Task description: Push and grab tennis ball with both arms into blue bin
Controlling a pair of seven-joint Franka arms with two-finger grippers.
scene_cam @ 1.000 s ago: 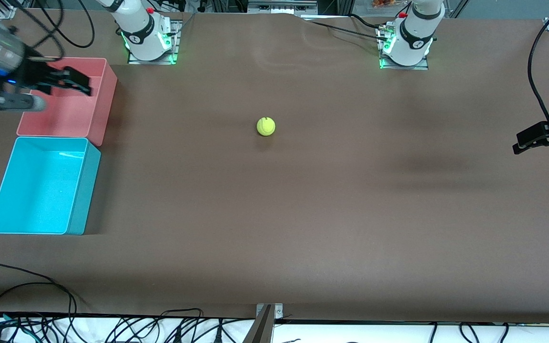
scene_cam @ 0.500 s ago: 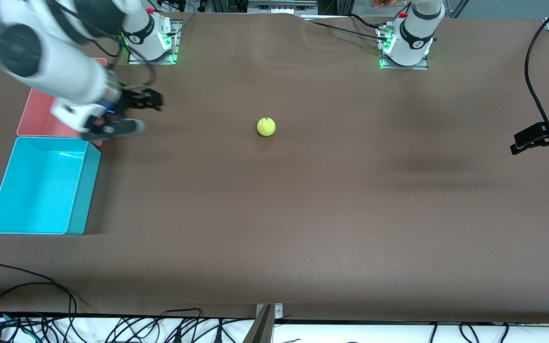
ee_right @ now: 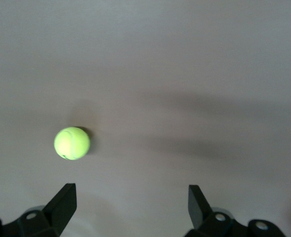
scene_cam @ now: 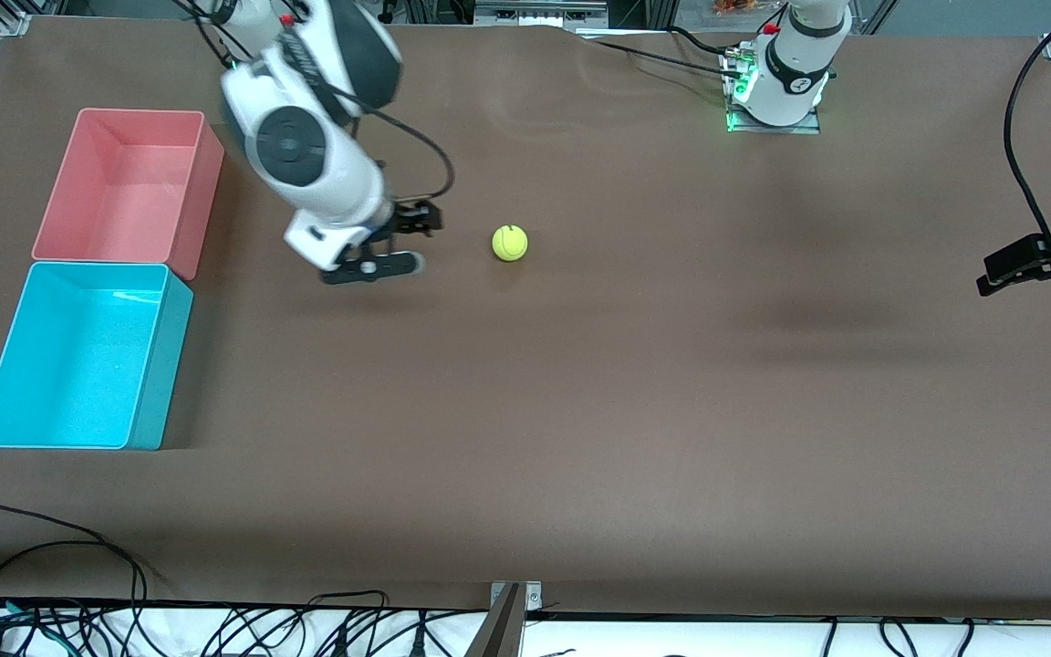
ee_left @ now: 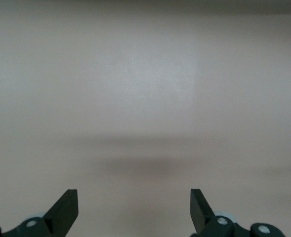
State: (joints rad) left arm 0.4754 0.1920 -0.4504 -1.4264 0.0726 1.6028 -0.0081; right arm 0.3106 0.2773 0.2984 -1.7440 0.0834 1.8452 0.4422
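The yellow-green tennis ball lies on the brown table, about midway between the two arm bases. My right gripper hangs open just beside it, on the bins' side. In the right wrist view the tennis ball lies ahead of the open right gripper, off toward one finger and apart from both. The blue bin stands at the right arm's end of the table, holding nothing. My left gripper waits open over the left arm's end of the table. The left wrist view shows the left gripper over bare tabletop.
A pink bin holding nothing stands against the blue bin, farther from the front camera. Black cables hang by the left gripper. More cables lie along the table's front edge.
My right arm has swung from over the pink bin across the table to just beside the ball, gripper still open. The ball and the left arm have not moved.
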